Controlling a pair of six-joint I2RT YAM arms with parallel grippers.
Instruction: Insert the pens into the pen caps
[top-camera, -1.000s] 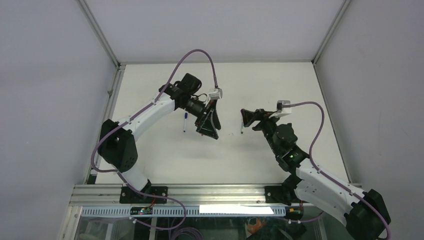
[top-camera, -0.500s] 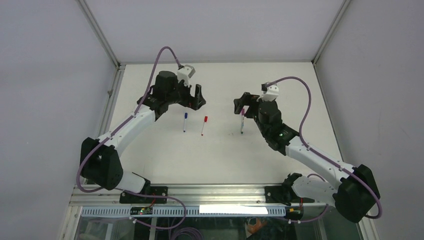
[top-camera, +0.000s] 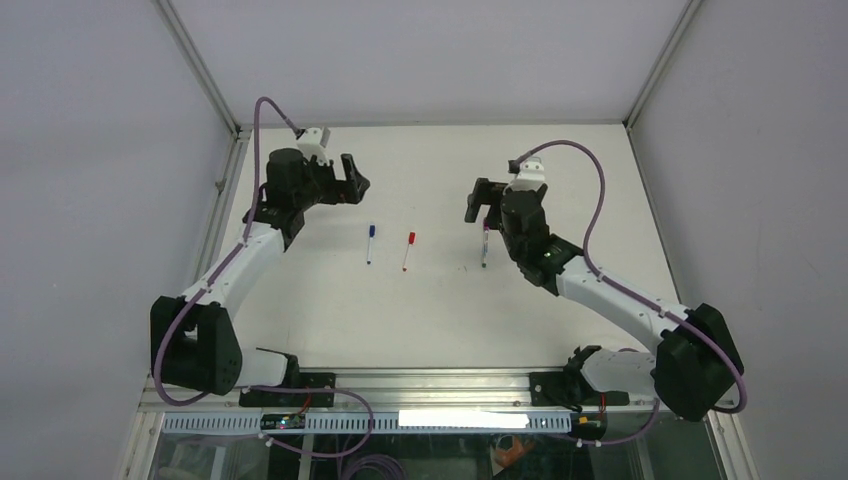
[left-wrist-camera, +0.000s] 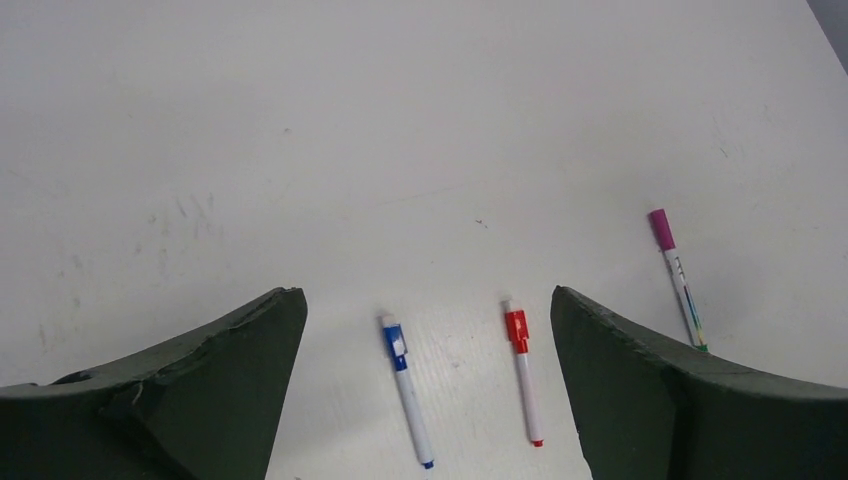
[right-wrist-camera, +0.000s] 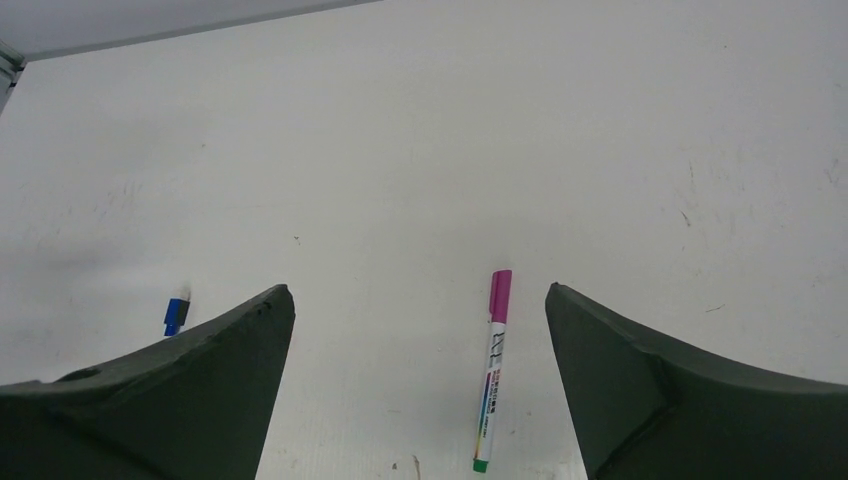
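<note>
Three thin white pens lie apart on the white table, each with its cap on its far end. The blue-capped pen (top-camera: 369, 243) (left-wrist-camera: 408, 388) is on the left, the red-capped pen (top-camera: 408, 250) (left-wrist-camera: 524, 372) in the middle, and the magenta-capped pen (top-camera: 485, 245) (right-wrist-camera: 490, 368) on the right. The magenta-capped pen also shows in the left wrist view (left-wrist-camera: 680, 278). My left gripper (top-camera: 352, 180) (left-wrist-camera: 425, 294) is open and empty, raised behind and to the left of the blue-capped pen. My right gripper (top-camera: 477, 203) (right-wrist-camera: 418, 290) is open and empty, raised just behind the magenta-capped pen.
The table (top-camera: 440, 300) is enclosed by grey walls with metal frame posts at the back corners (top-camera: 238, 128). The blue cap (right-wrist-camera: 176, 314) peeks out beside my right gripper's left finger.
Both arms have drawn back from the middle towards the rear of the table, the left one going far left. The red-capped pen, earlier covered by my left gripper, now lies in the open.
</note>
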